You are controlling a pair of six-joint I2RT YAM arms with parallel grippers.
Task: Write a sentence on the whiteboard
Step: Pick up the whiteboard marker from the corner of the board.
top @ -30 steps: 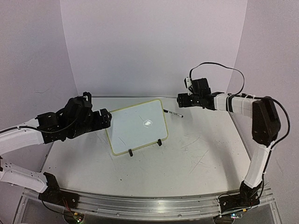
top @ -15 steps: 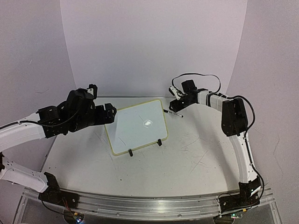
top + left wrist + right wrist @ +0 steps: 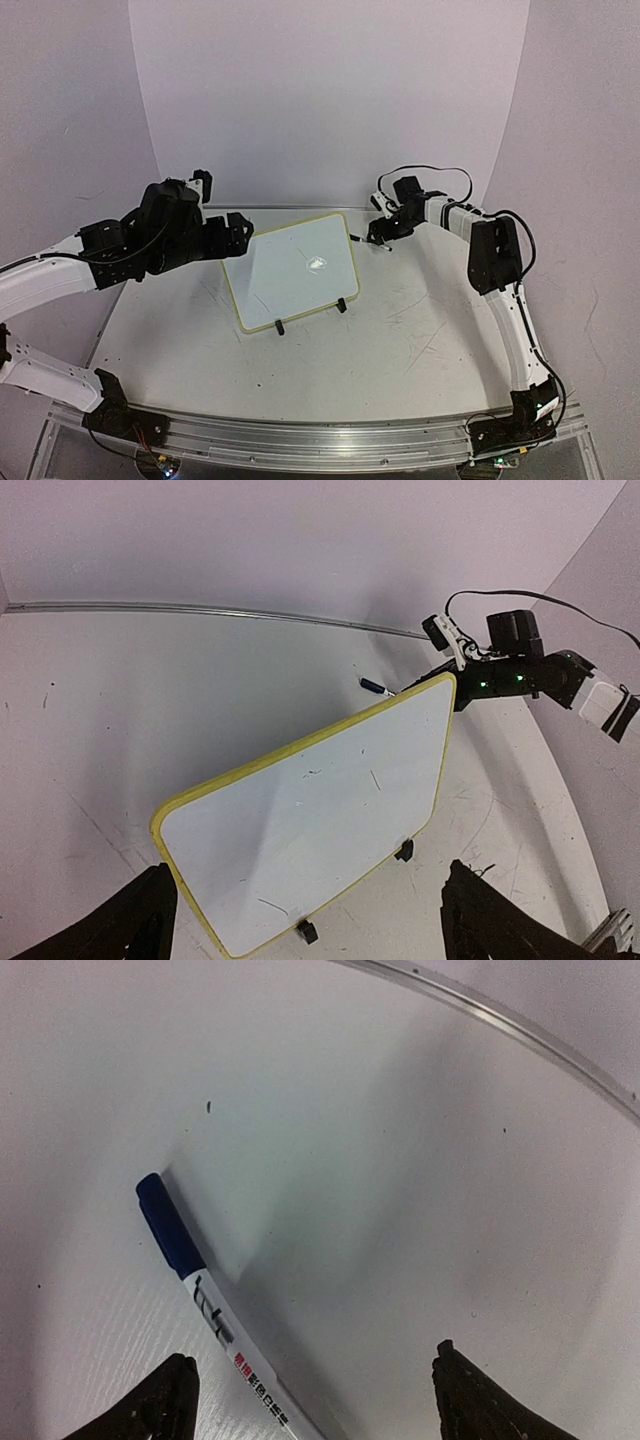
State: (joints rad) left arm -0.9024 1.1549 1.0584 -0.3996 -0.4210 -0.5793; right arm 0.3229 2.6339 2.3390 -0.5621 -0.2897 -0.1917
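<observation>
So my left gripper (image 3: 243,236) is spread wide open with nothing in it, sitting just beside the left edge of the whiteboard (image 3: 295,272), which stands leaning back on its two black feet (image 3: 280,327) mid-table (image 3: 400,345). My right gripper (image 3: 312,1355) is spread open too. It hovers low over the blue-capped marker (image 3: 200,1290) lying just off the board's far right corner, not gripping it.

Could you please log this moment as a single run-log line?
left gripper: open beside whiteboard | right gripper: open over marker | marker: capped, lying on table | whiteboard: propped, no sentence yet
</observation>
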